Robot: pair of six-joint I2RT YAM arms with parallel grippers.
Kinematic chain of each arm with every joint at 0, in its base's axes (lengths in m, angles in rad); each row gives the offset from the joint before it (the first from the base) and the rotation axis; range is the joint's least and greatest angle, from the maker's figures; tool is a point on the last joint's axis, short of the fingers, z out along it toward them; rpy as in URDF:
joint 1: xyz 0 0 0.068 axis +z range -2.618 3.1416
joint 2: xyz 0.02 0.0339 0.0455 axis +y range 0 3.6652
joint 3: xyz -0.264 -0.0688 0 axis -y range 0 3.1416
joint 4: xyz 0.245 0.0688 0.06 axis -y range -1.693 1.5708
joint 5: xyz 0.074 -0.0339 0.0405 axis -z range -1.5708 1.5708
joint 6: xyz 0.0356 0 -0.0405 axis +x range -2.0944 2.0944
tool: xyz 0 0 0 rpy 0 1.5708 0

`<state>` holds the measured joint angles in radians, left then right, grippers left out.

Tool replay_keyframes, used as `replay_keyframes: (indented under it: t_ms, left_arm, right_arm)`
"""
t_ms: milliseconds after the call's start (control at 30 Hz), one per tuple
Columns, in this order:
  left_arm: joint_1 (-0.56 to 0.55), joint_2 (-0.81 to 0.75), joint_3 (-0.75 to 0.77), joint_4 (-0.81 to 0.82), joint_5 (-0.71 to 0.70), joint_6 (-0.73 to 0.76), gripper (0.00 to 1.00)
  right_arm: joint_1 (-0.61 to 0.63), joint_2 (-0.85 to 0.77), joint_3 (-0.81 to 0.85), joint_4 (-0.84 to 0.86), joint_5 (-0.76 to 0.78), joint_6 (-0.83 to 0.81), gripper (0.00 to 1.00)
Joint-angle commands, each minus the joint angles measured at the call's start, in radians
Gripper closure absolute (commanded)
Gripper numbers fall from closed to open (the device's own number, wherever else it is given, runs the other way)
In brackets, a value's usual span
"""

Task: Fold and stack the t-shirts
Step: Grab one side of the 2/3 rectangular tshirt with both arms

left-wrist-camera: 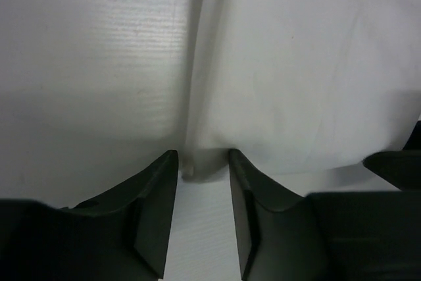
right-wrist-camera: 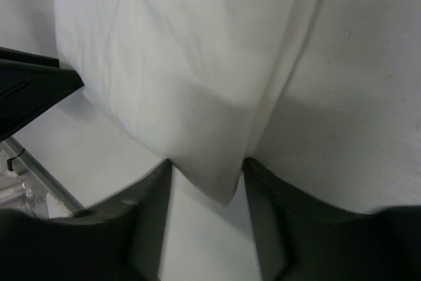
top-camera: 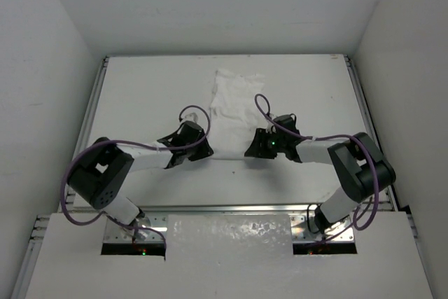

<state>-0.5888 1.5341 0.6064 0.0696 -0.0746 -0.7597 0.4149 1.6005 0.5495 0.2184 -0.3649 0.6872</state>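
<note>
The white t-shirt (top-camera: 231, 106) lies as a long folded strip running from the far middle of the table toward me. My left gripper (top-camera: 204, 149) sits at its near left corner and my right gripper (top-camera: 250, 150) at its near right corner. In the left wrist view the left gripper (left-wrist-camera: 202, 156) is open, with the shirt (left-wrist-camera: 296, 64) corner lying just between the fingertips. In the right wrist view the right gripper (right-wrist-camera: 208, 162) is open, and a pointed corner of the shirt (right-wrist-camera: 184, 64) reaches in between the fingers.
The white table (top-camera: 140, 89) is walled on the left, right and far sides. A metal rail (top-camera: 231, 208) runs along the near edge. The two grippers are close together, each in the other's wrist view: the right one (left-wrist-camera: 395, 162), the left one (right-wrist-camera: 26, 90).
</note>
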Motion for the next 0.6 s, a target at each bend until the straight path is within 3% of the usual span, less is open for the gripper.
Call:
replay_keyframes:
  t_ms: [0,33,100,133,167,567]
  left_arm:
    - [0.014,0.057,0.024,0.045,0.016,0.005,0.67]
    - [0.012,0.061,0.021,0.052,0.021,0.003,0.81]
    - [0.012,0.060,0.021,0.055,0.038,0.008,0.92]
    - [0.012,0.052,0.020,0.049,0.044,0.008,1.00]
    - [0.009,0.035,0.001,0.053,0.064,0.008,1.00]
    - [-0.155,-0.451,-0.234,0.021,0.118,-0.101,1.00]
  right_arm:
    - [0.008,0.061,-0.009,0.050,0.052,0.026,0.56]
    - [0.009,0.065,-0.011,0.070,0.049,0.031,0.62]
    - [0.010,0.064,-0.017,0.087,0.020,0.038,0.77]
    - [0.012,0.052,-0.031,0.096,0.017,0.044,0.93]
    - [0.018,0.033,-0.042,0.096,0.012,0.049,0.99]
    - [0.082,-0.463,-0.250,-0.095,0.098,0.143,1.00]
